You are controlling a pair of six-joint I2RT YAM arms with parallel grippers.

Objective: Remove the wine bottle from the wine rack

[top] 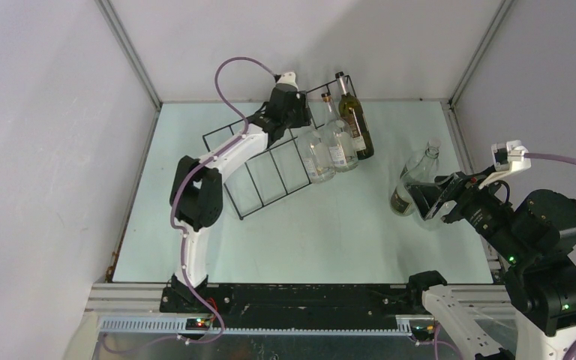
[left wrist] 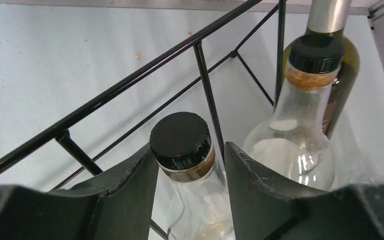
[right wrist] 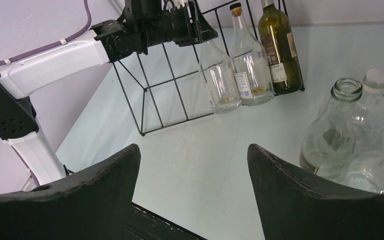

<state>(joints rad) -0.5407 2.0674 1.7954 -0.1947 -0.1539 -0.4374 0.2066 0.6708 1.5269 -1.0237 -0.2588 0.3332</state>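
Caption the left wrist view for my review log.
Left tool open astride the neck of a black-capped clear bottle in the wine rack.

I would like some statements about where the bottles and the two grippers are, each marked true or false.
1. Three bottles stand in the wine rack. True.
2. The left gripper straddles the neck of a black-capped clear bottle. True.
3. The right gripper holds the dark green bottle. False: it is open and empty; that bottle stands in the rack.
4. No bottle stands outside the rack. False: clear bottles stand outside it, near the right gripper.
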